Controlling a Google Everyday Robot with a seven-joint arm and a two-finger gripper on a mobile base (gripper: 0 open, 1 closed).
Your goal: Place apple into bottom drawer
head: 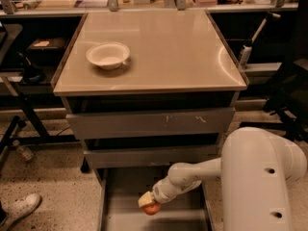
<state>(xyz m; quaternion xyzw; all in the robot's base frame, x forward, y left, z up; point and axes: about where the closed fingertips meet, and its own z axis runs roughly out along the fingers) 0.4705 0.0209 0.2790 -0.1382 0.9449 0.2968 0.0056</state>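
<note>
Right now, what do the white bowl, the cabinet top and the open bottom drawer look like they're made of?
The white bowl: matte and thin-rimmed, probably paper or plastic. The cabinet top: smooth beige, likely laminate, with soft glare. The bottom drawer: apparently grey painted metal, with a flat floor and thin walls. The tool holds the apple over that drawer.

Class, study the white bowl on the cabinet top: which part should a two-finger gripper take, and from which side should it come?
Probably the rim of the white bowl, from above: it sits upright, mouth open, so one finger can go inside the thin wall and one outside. The gripper is low over the bottom drawer, shut on the apple.
</note>
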